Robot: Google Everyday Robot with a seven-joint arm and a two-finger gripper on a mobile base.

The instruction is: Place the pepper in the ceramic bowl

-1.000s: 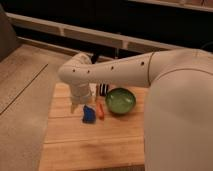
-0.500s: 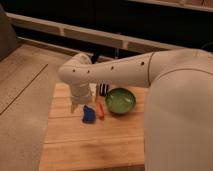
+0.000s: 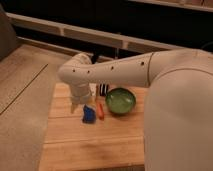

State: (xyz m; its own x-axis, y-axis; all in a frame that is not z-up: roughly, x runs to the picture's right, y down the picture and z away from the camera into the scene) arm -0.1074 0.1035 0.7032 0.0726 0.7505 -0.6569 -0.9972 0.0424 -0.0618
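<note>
Reaching in: the white robot arm (image 3: 125, 70) comes from the right side of the scene and stretches left over the far half of the table, then bends down at a rounded joint

Gripper: the two-finger gripper (image 3: 76, 106) hangs at the end of the arm's downturned wrist, over the far left part of the table, just left of the blue block

Gripper state: jaws spread wide with nothing between them; whether the tips touch the wood cannot be told

Pepper: the small slim orange-red pepper (image 3: 100, 111) lies on the table top, its length running near to far, between the blue block on its left and the bowl on its right; it is outside the bowl and just beside the bowl's left rim

Bowl: the round glossy green ceramic bowl (image 3: 120, 100) stands upright on the far right part of the table, partly under the arm, with nothing visible inside

Blue block: a small blue blocky object (image 3: 89, 114) sits on the wood just right of the gripper and close to the pepper

Striped object: a dark striped object (image 3: 103, 89) stands at the far edge, behind the pepper, partly hidden by the arm

Table: a light wooden slatted table (image 3: 90, 145), bare planks across its near half

Surroundings: beige speckled floor (image 3: 20, 90) to the left, dark wall with a pale rail (image 3: 90, 35) at the far side
</note>
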